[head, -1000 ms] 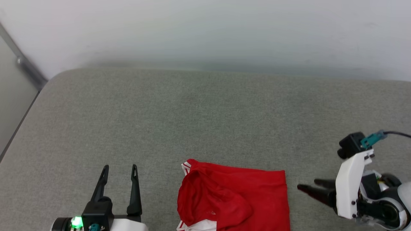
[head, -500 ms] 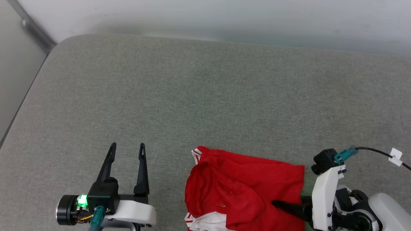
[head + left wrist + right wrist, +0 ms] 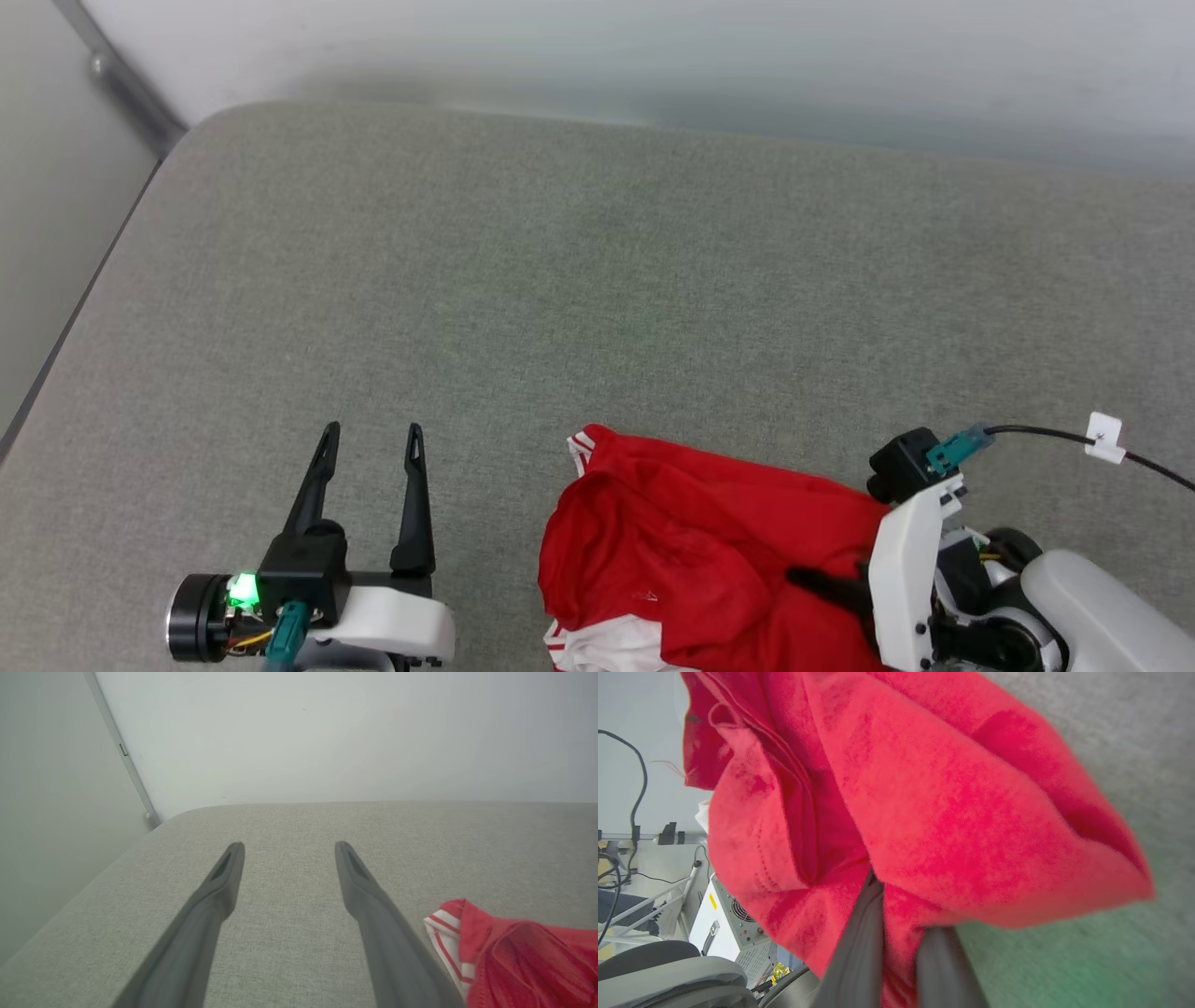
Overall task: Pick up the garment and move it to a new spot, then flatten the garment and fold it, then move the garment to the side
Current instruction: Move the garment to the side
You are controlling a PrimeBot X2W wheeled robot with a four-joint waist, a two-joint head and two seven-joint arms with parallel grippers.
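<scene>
Since a second ago, the right gripper (image 3: 808, 582) has advanced from a position clear of the garment's (image 3: 681, 551) 3 o'clock edge onto the cloth itself. The camera aim has also shifted.

Head view: the garment lies crumpled on the grey padded surface (image 3: 560, 280) at 5 o'clock, with striped trim (image 3: 581, 446) at its 11 o'clock corner. The right gripper enters from 4 o'clock, its dark finger pointing toward 9 o'clock across the red cloth. The left gripper (image 3: 372, 431) sits at 7 o'clock with its fingers spread and empty, apart from the garment.

Left wrist view: the left gripper (image 3: 288, 844) stands wide over bare surface. The garment (image 3: 514, 952) is at 4 o'clock, just beside one finger.

Right wrist view: the right gripper (image 3: 901, 905) has its fingers (image 3: 859, 952) drawn close, pinching a fold of the garment (image 3: 948, 802). Grey surface shows at 3 o'clock.
</scene>
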